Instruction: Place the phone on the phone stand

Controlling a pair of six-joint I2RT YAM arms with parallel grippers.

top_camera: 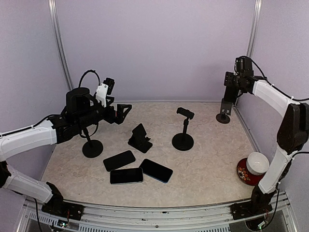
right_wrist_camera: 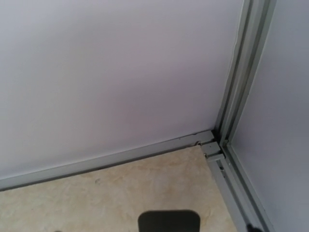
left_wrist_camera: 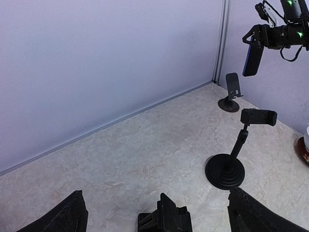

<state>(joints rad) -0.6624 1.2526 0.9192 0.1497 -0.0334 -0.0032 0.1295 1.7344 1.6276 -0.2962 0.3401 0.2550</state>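
Shows plainly in left wrist view only, dark phone (left_wrist_camera: 252,58) clenched upright in right gripper (left_wrist_camera: 257,39), above corner phone stand (left_wrist_camera: 232,87), not touching; left gripper (top_camera: 123,113) released wide.

Left arm (top_camera: 29,137) reaches low from the near-left corner of the worktop (top_camera: 207,164) toward its middle. The left gripper (top_camera: 123,113) is level, jaws wide apart, nothing between them. Right arm (top_camera: 285,125) rises from the near-right corner, forearm stretched to the far-right corner. The right gripper (top_camera: 231,94) is roughly level, clamped on a phone (left_wrist_camera: 252,58).
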